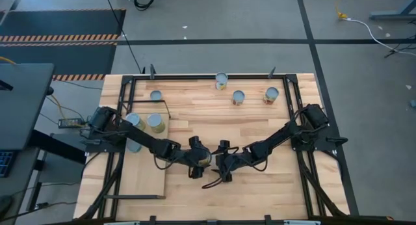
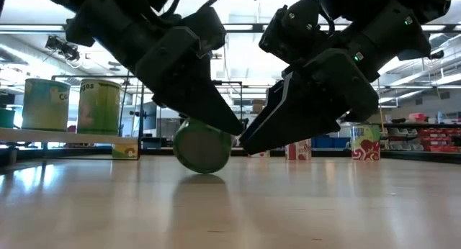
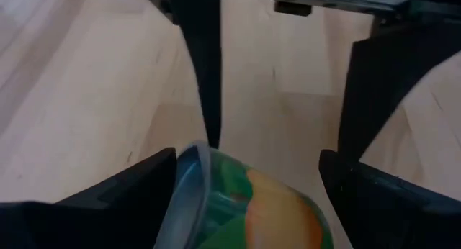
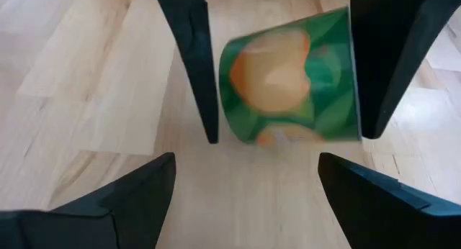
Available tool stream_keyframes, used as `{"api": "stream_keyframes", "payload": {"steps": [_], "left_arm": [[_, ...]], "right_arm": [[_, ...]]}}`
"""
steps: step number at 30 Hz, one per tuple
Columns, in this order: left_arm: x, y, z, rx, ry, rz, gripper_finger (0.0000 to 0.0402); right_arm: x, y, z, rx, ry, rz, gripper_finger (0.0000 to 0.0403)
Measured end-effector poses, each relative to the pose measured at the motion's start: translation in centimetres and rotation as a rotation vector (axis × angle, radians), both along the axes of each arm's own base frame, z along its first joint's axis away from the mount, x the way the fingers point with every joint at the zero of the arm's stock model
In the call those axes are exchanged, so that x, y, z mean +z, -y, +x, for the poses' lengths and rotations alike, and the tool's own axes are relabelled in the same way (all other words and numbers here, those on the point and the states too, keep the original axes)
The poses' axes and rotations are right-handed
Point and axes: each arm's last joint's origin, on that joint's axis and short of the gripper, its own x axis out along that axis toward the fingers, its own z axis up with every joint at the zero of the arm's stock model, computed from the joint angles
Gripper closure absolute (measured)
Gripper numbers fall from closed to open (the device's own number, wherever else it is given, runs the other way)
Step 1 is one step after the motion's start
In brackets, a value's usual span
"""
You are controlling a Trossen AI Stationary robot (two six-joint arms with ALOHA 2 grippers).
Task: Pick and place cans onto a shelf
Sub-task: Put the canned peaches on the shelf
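Note:
A green can with an orange picture on its label (image 4: 288, 80) lies on its side near the table's middle (image 1: 205, 158). My left gripper (image 1: 200, 158) reaches in from the left and is open around it. My right gripper (image 1: 222, 168) is open and empty just right of the can, its fingers pointing at it without touching. Three cans (image 1: 132, 120) (image 1: 155, 123) stand upright on the pale shelf (image 1: 146, 170) at the left. They also show in the low view (image 2: 47, 103) (image 2: 101, 105). My left gripper is not yet gripping the can, one finger (image 4: 198, 76) at one end and the other over the opposite end (image 4: 350, 69). The fingers slant down from the table's left. The can lies tilted on its side, its lowest edge (image 2: 204, 170) at the tabletop. Whether that edge touches the tabletop, I cannot tell.
Three cans (image 1: 221, 80) (image 1: 238, 97) (image 1: 271, 95) stand near the table's far edge, and one more (image 1: 156, 95) at the far left. A black frame (image 1: 286, 88) runs around the work area. The two grippers stand close together, tips toward each other.

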Motion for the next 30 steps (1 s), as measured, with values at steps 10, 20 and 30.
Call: {"api": "stream_keyframes", "payload": {"steps": [10,20,30], "left_arm": [[1.9,1.1,-0.5,-0.036,0.066,-0.014,0.0055],[3.8,2.8,-2.1,0.034,0.106,-0.095,0.0055],[3.0,3.3,-4.1,0.144,-0.045,-0.127,0.0056]], "right_arm": [[0.0,0.5,0.2,-0.007,0.001,-0.023,0.0055],[-0.1,0.8,0.2,-0.012,-0.014,-0.031,0.0055],[-0.3,0.9,0.0,-0.008,-0.041,-0.047,0.0055]]}}
